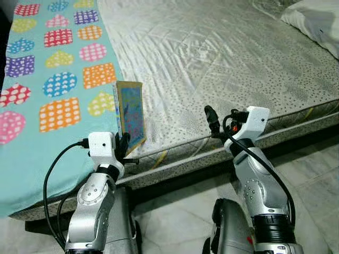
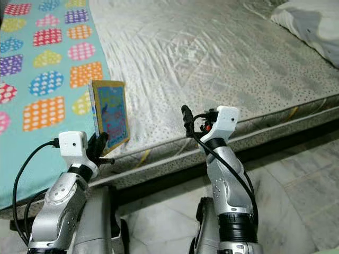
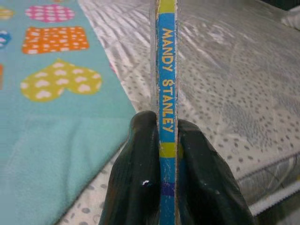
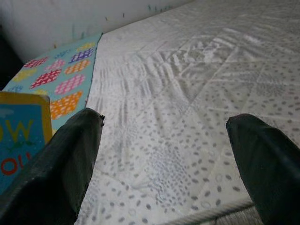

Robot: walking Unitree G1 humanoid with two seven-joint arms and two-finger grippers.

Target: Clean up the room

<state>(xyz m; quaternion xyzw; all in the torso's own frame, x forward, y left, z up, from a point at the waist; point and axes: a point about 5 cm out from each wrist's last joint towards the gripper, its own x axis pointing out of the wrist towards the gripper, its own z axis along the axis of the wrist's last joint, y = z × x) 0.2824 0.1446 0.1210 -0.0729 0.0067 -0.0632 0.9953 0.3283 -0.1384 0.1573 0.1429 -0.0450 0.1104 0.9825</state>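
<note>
Robot stands at bed edge, both arms raised over the mattress [image 1: 222,58].

L gripper [image 1: 123,144]: clamped on a thin children's book [image 1: 131,114], held upright by its lower end, spine toward the wrist cam. Both black fingers [image 3: 140,159] press flat on either side of the spine, no gap. Book is off the bed surface, above the near edge, roughly where the teal blanket [image 1: 32,153] w/ dotted hearts & squares meets bare mattress.

R gripper [image 1: 212,120]: fingers spread wide apart, nothing between them, hovering over the mattress edge, well apart from the book.

Progress, my read: one stray item picked up, not yet put away. No shelf, box or bin in sight, so drop-off spot unknown. Bed itself otherwise looks tidy: blanket laid flat, white pillow [image 1: 315,21] at far right corner. Pale tiled floor [image 1: 180,222] between the arms shows no clutter. So prob. early-to-mid: carry + place remain, plus whatever lies elsewhere in the room.

Writing: spine reads "MANDY STANLEY", yellow caps on blue band, w/ yellow-green blocks above & below. Cover seen from R wrist cam: big letters, partly cut off, looks like "OW" over "OU" in yellow/red on blue; can't make out full title. Front cover otherwise too small/blurred to read from the head cams.
</note>
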